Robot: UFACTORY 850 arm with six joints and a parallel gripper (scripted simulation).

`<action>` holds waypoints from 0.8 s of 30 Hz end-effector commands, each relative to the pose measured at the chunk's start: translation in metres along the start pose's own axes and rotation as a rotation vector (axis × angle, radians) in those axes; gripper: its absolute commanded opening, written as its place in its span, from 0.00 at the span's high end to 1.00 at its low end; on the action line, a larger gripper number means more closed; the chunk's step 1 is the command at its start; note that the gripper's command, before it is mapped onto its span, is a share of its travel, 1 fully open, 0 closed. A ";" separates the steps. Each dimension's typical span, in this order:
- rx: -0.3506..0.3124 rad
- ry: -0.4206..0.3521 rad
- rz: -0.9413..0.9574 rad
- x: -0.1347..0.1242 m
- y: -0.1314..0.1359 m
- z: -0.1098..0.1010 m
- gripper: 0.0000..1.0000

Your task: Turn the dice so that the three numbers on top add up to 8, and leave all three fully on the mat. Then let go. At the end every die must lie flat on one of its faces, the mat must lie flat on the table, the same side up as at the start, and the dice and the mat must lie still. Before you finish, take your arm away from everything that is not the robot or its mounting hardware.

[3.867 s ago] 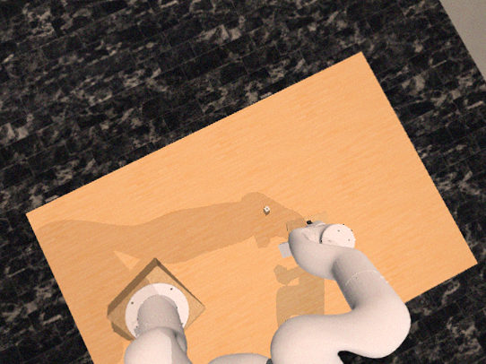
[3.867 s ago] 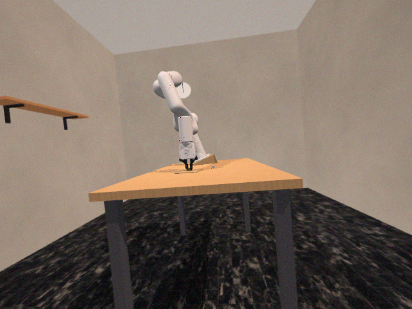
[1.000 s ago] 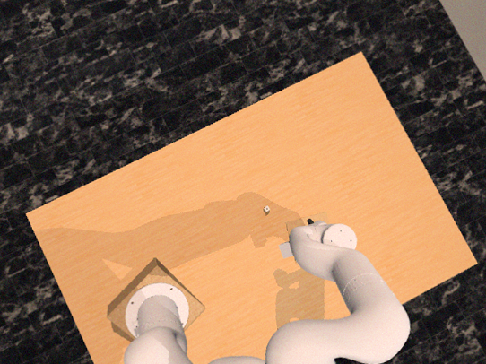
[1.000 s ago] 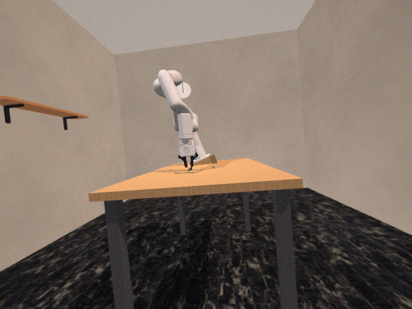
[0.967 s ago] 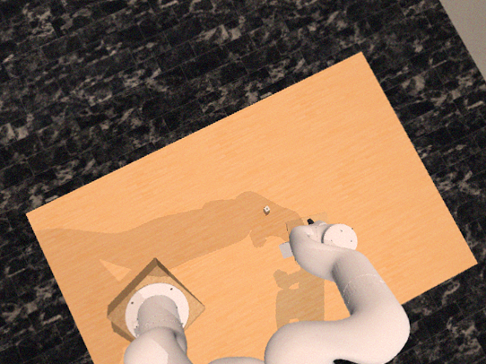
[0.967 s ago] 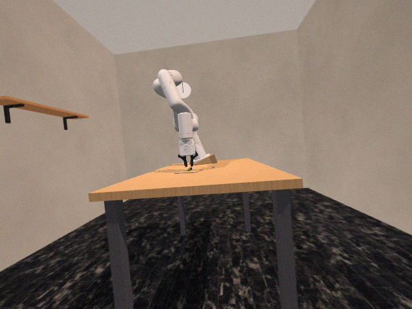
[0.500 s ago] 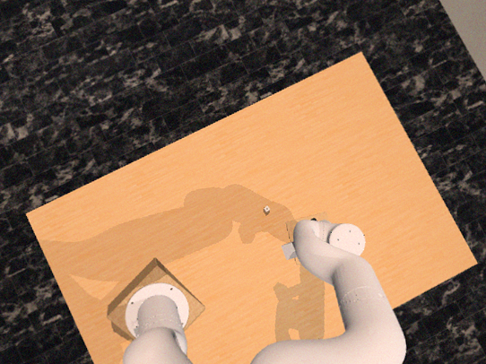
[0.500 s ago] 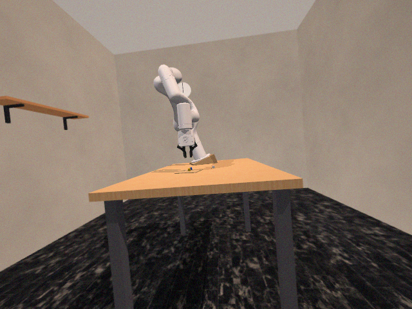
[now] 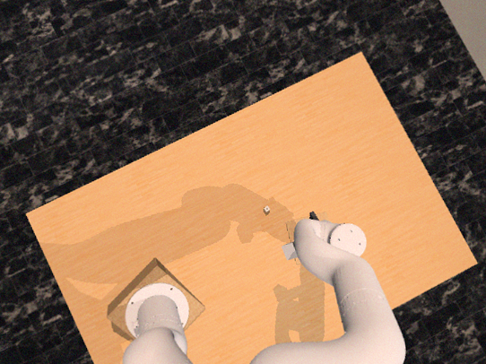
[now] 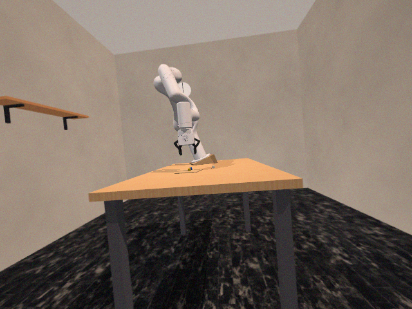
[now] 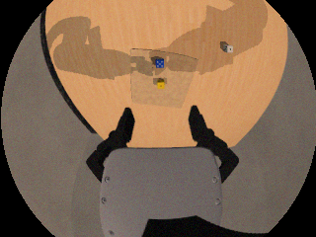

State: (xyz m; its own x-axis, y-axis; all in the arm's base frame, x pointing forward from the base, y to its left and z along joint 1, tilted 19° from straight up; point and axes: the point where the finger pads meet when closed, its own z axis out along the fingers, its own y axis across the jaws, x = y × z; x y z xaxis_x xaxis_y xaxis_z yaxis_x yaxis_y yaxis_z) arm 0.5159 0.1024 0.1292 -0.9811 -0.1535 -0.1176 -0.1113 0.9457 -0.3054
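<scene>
In the wrist view a thin tan mat (image 11: 162,78) lies on the table. A blue die (image 11: 158,63) and a yellow die (image 11: 160,83) sit on it, close together. A white die (image 11: 228,47) lies on bare wood off the mat, to the right; it also shows in the overhead view (image 9: 266,209). The pips are too small to read. My gripper (image 11: 161,113) is open and empty, raised above the mat's near edge. In the side view the gripper (image 10: 186,150) hangs well above the dice (image 10: 189,168). The arm hides most of the mat from overhead.
The arm's base (image 9: 155,306) stands on a wooden block at the table's near left. The table edge (image 10: 196,191) is far from the mat. A wall shelf (image 10: 40,107) hangs at the left, away from the table.
</scene>
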 end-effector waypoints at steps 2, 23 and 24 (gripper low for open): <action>0.000 -0.002 0.000 -0.001 0.000 -0.001 0.00; -0.001 -0.002 -0.213 0.092 0.136 0.020 0.00; -0.001 -0.002 -0.213 0.092 0.136 0.020 0.00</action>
State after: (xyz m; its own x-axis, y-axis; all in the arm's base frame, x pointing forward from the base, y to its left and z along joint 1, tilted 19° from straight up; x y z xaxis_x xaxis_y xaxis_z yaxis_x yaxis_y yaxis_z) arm 0.4225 0.1979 0.0638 -0.9408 -0.3354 -0.0486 -0.3035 0.8976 -0.3197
